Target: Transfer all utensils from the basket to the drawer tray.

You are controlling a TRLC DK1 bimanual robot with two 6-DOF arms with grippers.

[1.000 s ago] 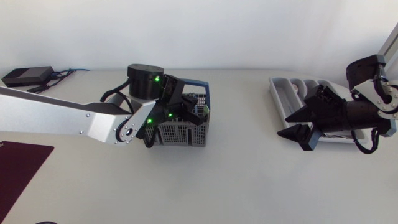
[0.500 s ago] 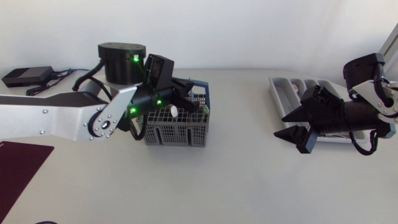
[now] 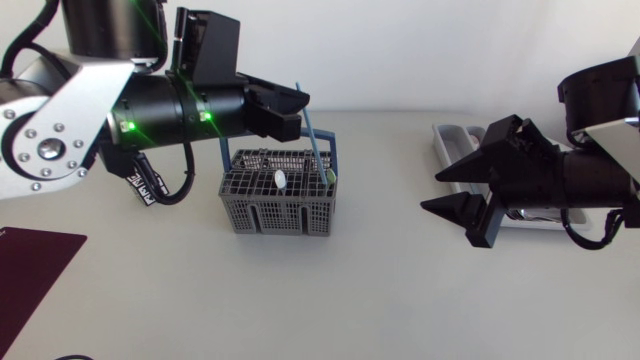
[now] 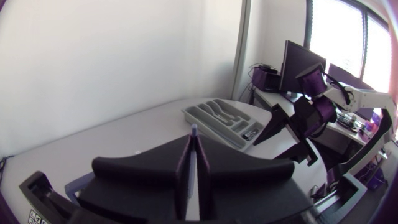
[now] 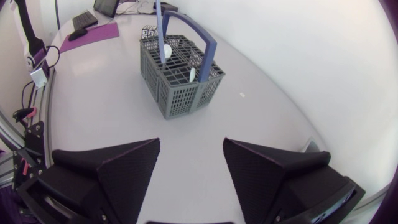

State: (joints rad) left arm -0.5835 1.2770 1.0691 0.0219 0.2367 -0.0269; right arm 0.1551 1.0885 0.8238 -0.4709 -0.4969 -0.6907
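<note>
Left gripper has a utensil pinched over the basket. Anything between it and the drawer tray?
The table between the basket and the drawer tray is bare. The one obstacle is the right gripper, open, at the tray's basket-facing side, its arm covering part of the tray. The utensil in the left gripper has its lower end above the basket.

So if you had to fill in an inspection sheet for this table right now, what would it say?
surface: white table, smooth, no spills seen.
job's things: grey basket with a blue handle, and a white-tipped utensil inside. A thin teal utensil hangs above the basket. The grey drawer tray is partly hidden by the right arm.
clutter: dark red mat at the table's corner.
grippers: left gripper shut on the teal utensil above the basket. Right gripper open and empty, beside the tray.
cables: black cable loop hanging from the left arm.
surroundings: a desk with monitors and a window.
</note>
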